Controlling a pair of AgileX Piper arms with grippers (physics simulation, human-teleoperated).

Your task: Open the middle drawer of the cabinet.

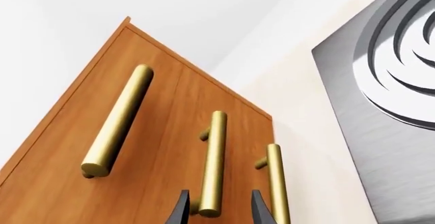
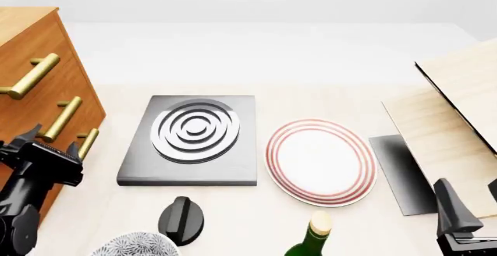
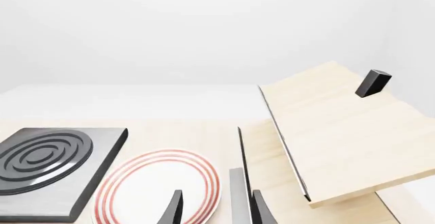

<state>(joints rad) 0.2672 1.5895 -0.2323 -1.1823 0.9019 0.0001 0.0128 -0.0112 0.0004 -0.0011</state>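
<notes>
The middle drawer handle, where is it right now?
In the front view it sits at far left on the cabinet: the middle drawer's handle, between two matching handles, just above the left gripper.

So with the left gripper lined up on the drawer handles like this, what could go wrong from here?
Wrong drawer: the three brass handles sit close together, and the left gripper brackets the end of the middle drawer's handle with the bottom drawer's handle right beside one finger. A small drift could catch that one. Gripping so near the bar's end might also slip off when pulling.
</notes>
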